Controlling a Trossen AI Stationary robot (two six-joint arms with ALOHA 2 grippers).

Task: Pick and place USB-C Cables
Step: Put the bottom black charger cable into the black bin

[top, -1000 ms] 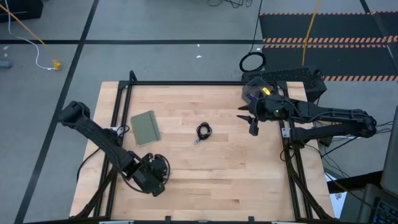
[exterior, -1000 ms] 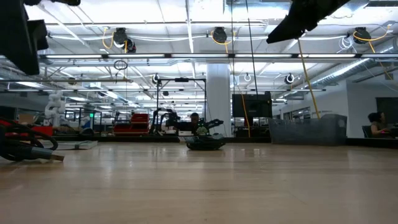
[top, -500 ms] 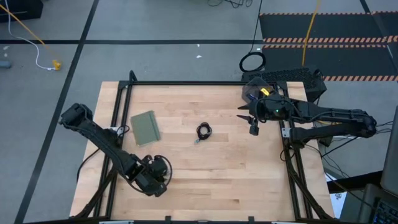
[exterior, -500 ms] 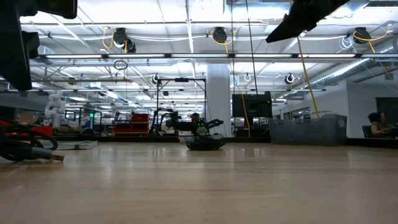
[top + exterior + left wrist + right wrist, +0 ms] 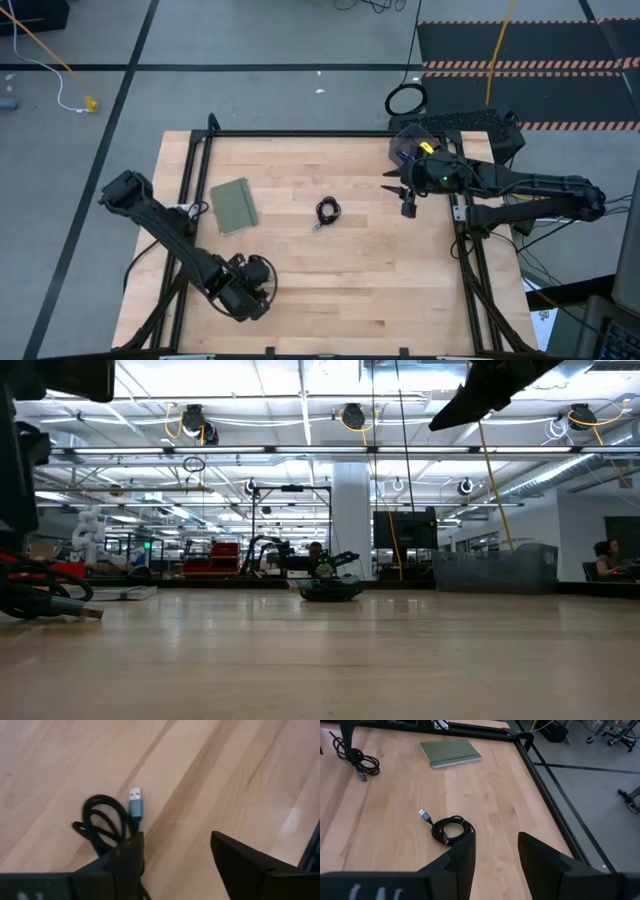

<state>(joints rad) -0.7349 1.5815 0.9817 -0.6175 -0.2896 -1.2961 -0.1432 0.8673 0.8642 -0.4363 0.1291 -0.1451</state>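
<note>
One wooden table (image 5: 350,270) with a black frame fills the high view, and two dark arms reach over it. The left arm comes in from the left edge to the near left part of the table. Its gripper (image 5: 175,857) hangs low there with the two fingers (image 5: 125,862) spread apart, holding nothing. The right arm lies along the far right side. Its gripper (image 5: 495,852) is raised above the boards, fingers likewise parted and empty.

One green notebook (image 5: 234,206) lies flat on the left half, well apart from both grippers.

Two cable bundles show. One black cable (image 5: 327,211) lies coiled at the table's middle, between the two grippers and touching neither. A second black cable (image 5: 102,822) lies on the wood just beside one left finger, its grey plug (image 5: 135,802) pointing away. Whether the finger touches it I cannot tell.
</note>
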